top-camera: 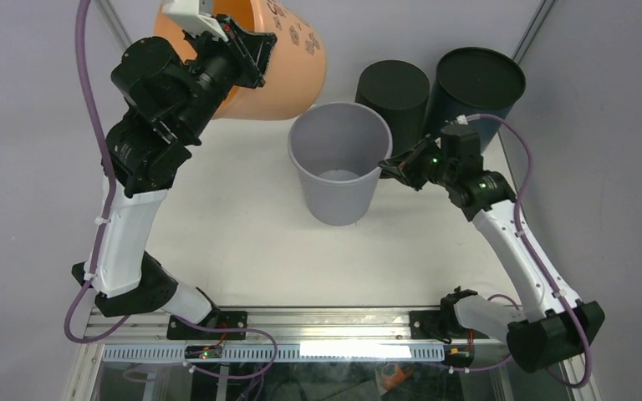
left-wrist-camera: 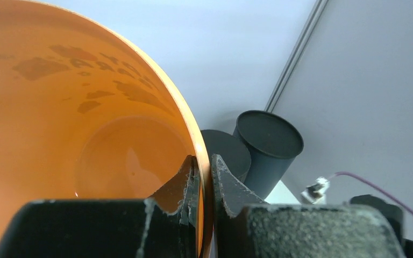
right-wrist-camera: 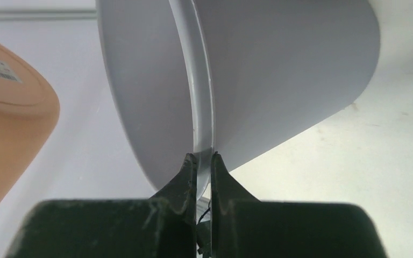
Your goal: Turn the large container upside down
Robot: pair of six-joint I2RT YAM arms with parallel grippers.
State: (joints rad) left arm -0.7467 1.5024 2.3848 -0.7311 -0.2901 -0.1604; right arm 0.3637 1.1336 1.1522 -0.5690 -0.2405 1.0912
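At the far left of the surface (top-camera: 234, 234), top view: left arm (top-camera: 129, 225) reaches up and back, and the large orange container (top-camera: 292, 67) hangs at its wrist. Container is tipped well over, mouth toward the arm, base pointing off to the right. I cannot see the grip point from here; the wrist covers it. The container clears the surface. Right fingers (top-camera: 389, 170) sit on the right-hand rim of the grey bucket (top-camera: 338, 205), which stands upright with its mouth open. Just beyond those fingers, two dark containers (top-camera: 393, 88) stand side by side, closed ends up.

Left wrist view: left fingers (left-wrist-camera: 219, 174) are drawn almost together, pinching the orange rim between them, one finger inside the wall and one outside. Orange interior fills everything left of the fingers. Right of and beyond them I see the two dark containers.

Right wrist view: fingers drawn close, clamping the grey bucket's rim, again one inside and one outside. Bucket's outer wall runs away to the right of the fingers, with the surface past it. Left of the fingers: the orange container's base, with a small label (right-wrist-camera: 0, 70) on it, apart from the grey bucket.
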